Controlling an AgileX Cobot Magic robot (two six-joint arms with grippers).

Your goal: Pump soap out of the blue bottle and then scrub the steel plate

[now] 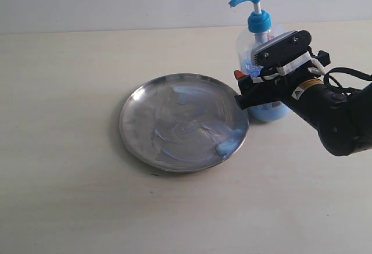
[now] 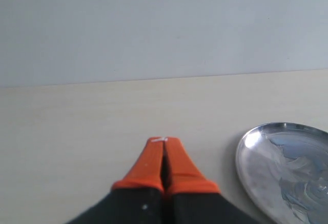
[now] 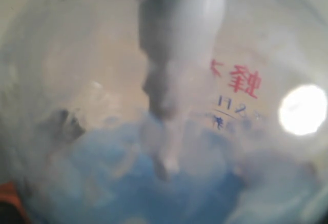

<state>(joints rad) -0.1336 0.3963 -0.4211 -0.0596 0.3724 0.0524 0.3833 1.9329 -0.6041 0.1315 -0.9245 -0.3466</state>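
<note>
Right pincer (image 1: 239,89) crowds the blue bottle (image 1: 268,113), grip unclear; left pincer (image 2: 163,147) closed high above the table.

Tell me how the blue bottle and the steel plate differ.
The blue bottle stands upright, taller than wide; the steel plate lies flat and wide. The bottle is clear plastic; the plate is shiny metal. The bottle holds blue liquid inside; the plate carries soap as smears and a blob. Both rest on the table.
</note>
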